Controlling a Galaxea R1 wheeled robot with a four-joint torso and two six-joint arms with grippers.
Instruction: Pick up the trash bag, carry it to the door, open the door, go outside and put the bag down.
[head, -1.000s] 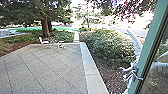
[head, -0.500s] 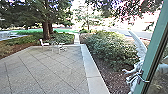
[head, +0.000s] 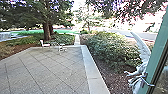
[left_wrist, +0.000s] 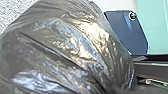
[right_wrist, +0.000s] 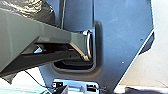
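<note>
Two grippers, L & R: can't tell how open or what's held. Trash bag (left_wrist: 62, 50) close at L wrist: thin plastic, soft, slick, prob. light, may tear; best hold = gathered neck. Paving (head: 47, 70) ahead, green frame (head: 157, 60) at R.

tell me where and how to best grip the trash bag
Probably at the gathered plastic of the trash bag, where its creases run together, coming from the side the left wrist camera looks from. The body bulges wide and round, likely too broad to pinch; the loose folds should clamp more easily.
</note>
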